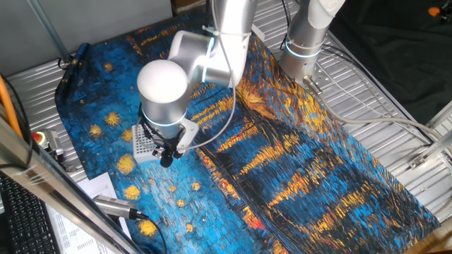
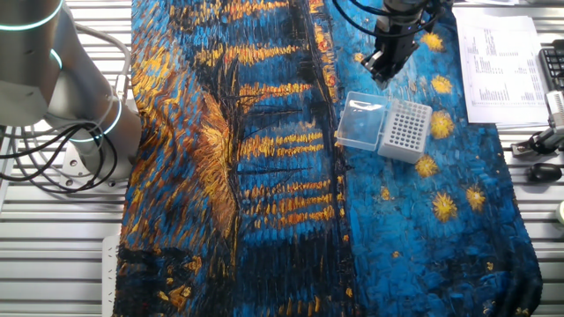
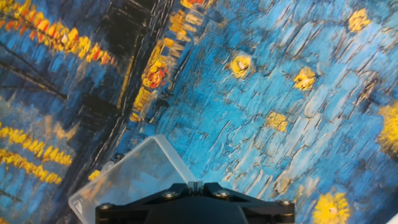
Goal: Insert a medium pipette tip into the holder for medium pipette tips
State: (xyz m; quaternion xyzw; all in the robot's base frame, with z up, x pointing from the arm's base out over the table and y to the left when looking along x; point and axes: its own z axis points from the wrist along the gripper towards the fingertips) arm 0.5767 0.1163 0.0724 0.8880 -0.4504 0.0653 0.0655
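From one fixed view, my gripper [image 1: 167, 159] hangs over the painted blue cloth [image 1: 296, 176], just beside the holder for medium pipette tips [image 1: 143, 143], the white block with the dotted top. My wrist does not hide the fingertips, and they are closed together.

From the other fixed view, my gripper [image 2: 381, 67] hovers above the clear plastic box [image 2: 361, 123], which touches the holder [image 2: 406, 129] on its side. A sheet of printed paper [image 2: 498, 62] lies off the cloth's edge.

In the hand view, only my dark finger base and the clear box [image 3: 134, 177] below it show; whether I hold a tip, I cannot tell.
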